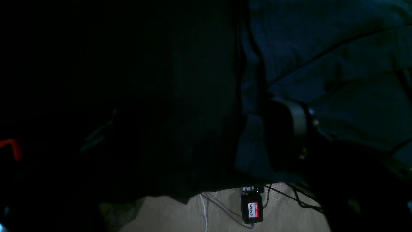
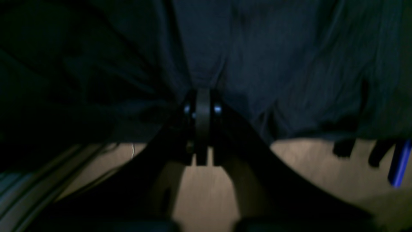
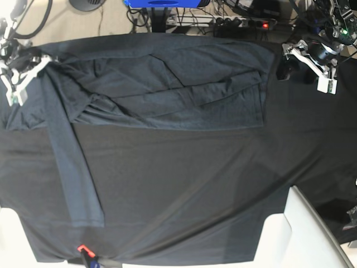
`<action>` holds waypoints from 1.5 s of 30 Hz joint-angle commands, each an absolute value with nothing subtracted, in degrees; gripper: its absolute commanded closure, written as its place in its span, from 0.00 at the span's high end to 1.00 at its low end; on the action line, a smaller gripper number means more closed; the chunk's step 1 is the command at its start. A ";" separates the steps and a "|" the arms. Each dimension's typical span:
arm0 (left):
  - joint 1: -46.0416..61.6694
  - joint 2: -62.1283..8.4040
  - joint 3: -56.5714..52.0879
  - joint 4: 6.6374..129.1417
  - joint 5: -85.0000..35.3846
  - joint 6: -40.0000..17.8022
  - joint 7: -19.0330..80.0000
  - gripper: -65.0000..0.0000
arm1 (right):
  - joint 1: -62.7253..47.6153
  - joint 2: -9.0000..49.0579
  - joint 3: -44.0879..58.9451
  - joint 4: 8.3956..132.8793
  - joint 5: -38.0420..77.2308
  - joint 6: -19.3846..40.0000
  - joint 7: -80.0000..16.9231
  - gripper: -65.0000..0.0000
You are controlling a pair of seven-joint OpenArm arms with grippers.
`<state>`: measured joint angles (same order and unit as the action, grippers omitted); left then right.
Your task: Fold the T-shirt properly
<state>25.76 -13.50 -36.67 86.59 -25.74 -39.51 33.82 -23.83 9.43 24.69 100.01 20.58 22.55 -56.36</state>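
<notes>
Right claw (image 2: 202, 96): jaws together, pinching a bunched fold of the T-shirt (image 3: 167, 89).
Left claw (image 3: 290, 70): jaws apart, holding nothing, beside the shirt's edge.
T-shirt: soft charcoal knit, rumpled across the far side of the smoother black-clothed tabletop (image 3: 195, 190).

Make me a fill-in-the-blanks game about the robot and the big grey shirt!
1. The right gripper is ___ on the T-shirt.
2. The left gripper has its jaws ___.
3. In the base view, a long strip of the T-shirt reaches toward the table's ___ edge.

Missing words: shut; open; near
</notes>
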 commanded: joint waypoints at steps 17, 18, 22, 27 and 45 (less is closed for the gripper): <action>26.07 -14.37 -37.32 87.34 -26.68 -40.00 32.75 0.83 | 1.71 14.81 23.43 88.57 20.88 22.64 -56.84 0.35; 26.15 -14.37 -37.32 87.34 -26.68 -40.00 32.75 0.83 | 5.76 15.96 22.29 83.03 20.88 22.64 -56.31 0.35; 26.68 -14.37 -37.41 87.34 -26.68 -40.00 32.57 0.83 | 16.92 19.38 16.31 63.43 20.88 22.64 -47.34 0.35; 28.35 -15.16 -37.49 87.34 -26.68 -40.00 32.40 0.83 | 28.00 21.23 5.14 40.40 20.88 22.64 -36.26 0.35; 30.37 -14.73 -43.47 87.34 -26.77 -40.00 32.31 0.83 | 32.40 18.42 -0.40 23.78 20.88 22.64 -22.46 0.35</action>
<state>30.02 -13.85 -43.13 86.61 -25.74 -39.68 33.43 30.76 17.54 -0.45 23.14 20.64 22.57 -22.81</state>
